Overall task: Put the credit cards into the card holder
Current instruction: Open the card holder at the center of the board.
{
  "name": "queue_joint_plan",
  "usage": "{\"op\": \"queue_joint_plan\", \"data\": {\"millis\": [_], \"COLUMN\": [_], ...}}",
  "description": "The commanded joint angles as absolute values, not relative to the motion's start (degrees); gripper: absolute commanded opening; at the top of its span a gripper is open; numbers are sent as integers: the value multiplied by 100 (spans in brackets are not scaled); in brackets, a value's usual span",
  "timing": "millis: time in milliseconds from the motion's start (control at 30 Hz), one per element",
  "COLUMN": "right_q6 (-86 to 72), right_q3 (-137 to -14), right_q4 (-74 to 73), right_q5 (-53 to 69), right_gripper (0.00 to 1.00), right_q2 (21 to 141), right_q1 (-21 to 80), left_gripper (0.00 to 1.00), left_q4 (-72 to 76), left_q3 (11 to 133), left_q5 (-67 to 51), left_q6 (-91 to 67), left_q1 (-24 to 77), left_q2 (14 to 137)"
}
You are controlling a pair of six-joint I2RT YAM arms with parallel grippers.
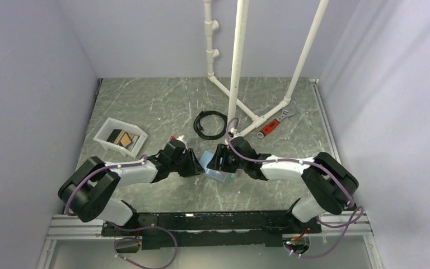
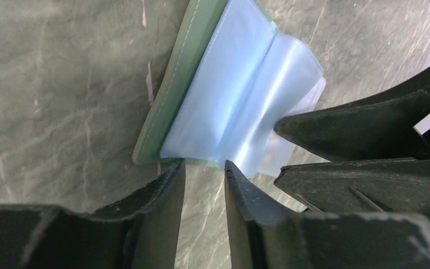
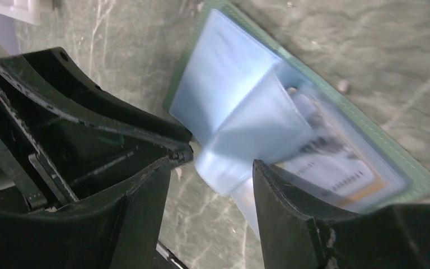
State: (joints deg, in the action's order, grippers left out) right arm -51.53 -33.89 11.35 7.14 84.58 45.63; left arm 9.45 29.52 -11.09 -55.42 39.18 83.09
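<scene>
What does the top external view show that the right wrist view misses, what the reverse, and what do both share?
Only the top external view: loose cards in a white tray, a black cable coil, a red-handled wrench. Only the right wrist view: an orange-banded card inside a clear sleeve. Both: the open card holder, with the left gripper and right gripper at it.

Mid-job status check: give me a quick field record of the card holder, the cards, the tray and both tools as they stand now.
card holder: lying open, inner faces up, between the two tools
inserted card: one with an orange stripe, already sleeved
white tray: back left, holds tan and dark cards
left tool: jaws apart at the holder's edge
right tool: jaws apart, a blue sleeve between them
other items: black cable coil, adjustable wrench
</scene>
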Motion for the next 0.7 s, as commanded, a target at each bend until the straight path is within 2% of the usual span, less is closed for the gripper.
{"op": "queue_joint_plan", "data": {"millis": [0,100,333,433,667], "right_q6": [-5064,-5056,-4970,-4982,-5030], "right_q3": [-3871,-4053,-4701,-4646,-3875], "right_q4": [1545,1716,1659,1463,874], "right_q5": [570,396,152,-140,-362], "right_gripper": [59,59,60,60,67], "right_q2": [8698,8875,9574,9437,8157], "right_q1": [4738,4782,5107,5207,5195], "left_gripper": [40,46,50,54,57], "left_q4": [803,868,65,18,14], "left_q3": [2760,2548,2223,2227,3010], "left_q5": [-1117,-1196,-1038,-1250,-1638], "left_q6": [-5602,-5753,-5849,-5593,-5009], "left_q1": [3906,3855,3808,3780,3766], "left_q2": [7814,7431,6132,5660,6513]}}
